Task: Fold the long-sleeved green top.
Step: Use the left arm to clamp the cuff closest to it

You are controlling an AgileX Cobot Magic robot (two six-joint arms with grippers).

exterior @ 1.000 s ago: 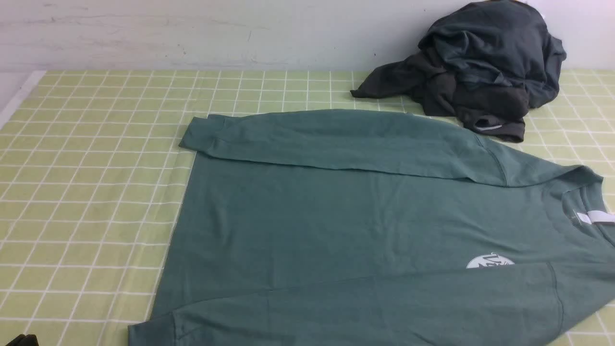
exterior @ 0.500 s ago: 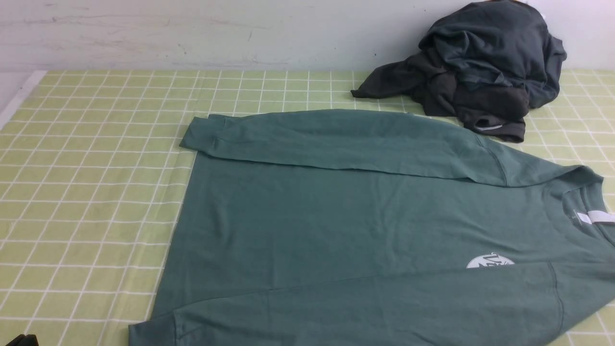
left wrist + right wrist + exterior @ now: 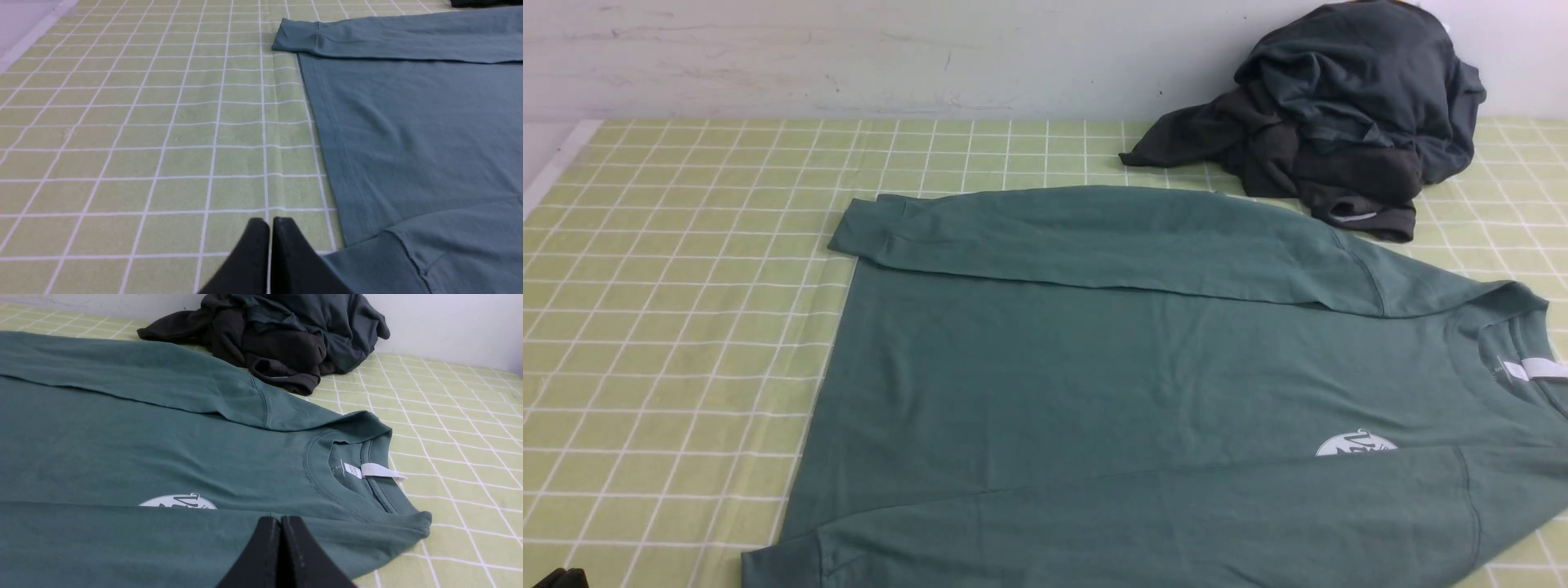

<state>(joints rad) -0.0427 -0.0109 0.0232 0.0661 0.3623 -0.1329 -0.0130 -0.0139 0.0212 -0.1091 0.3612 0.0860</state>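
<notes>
The green long-sleeved top lies flat on the checked tablecloth, neck to the right. Both sleeves are folded across the body: the far cuff lies at the back left, the near cuff at the front left. The white neck label and the round logo, half covered by the near sleeve, show. My left gripper is shut and empty over the cloth just beside the near cuff. My right gripper is shut over the near sleeve by the shoulder, below the collar.
A heap of dark charcoal and slate-blue garments lies at the back right against the wall, close to the top's far shoulder. The green checked tablecloth shows bare to the left of the top. The table's left edge is white.
</notes>
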